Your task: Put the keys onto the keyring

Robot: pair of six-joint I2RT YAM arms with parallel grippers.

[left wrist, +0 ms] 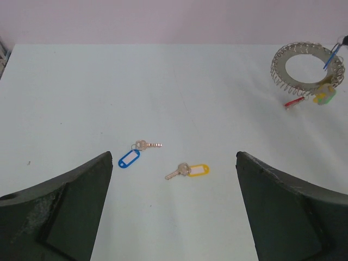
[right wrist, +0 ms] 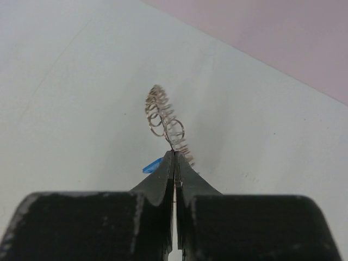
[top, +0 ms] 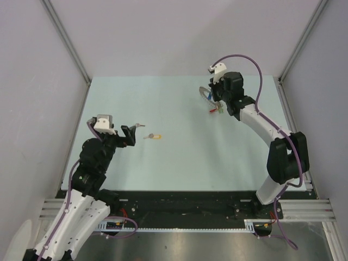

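A: Two loose keys are lying on your tabletop (left wrist: 163, 81): a blue-tagged key (left wrist: 136, 153) and a yellow-tagged key (left wrist: 187, 171).

B: Your right fingers (right wrist: 163, 174) are pinching together on the keyring (right wrist: 163, 117) at far right. A red tag (left wrist: 294, 102), a green tag (left wrist: 325, 97) and a blue tag (left wrist: 330, 57) are hanging from it. Your left fingers (left wrist: 70, 206) are hovering wide apart, holding nothing.

We see a pale green table (top: 179, 163) boxed by plain grey walls (top: 179, 32) left, far and right, evenly lit.
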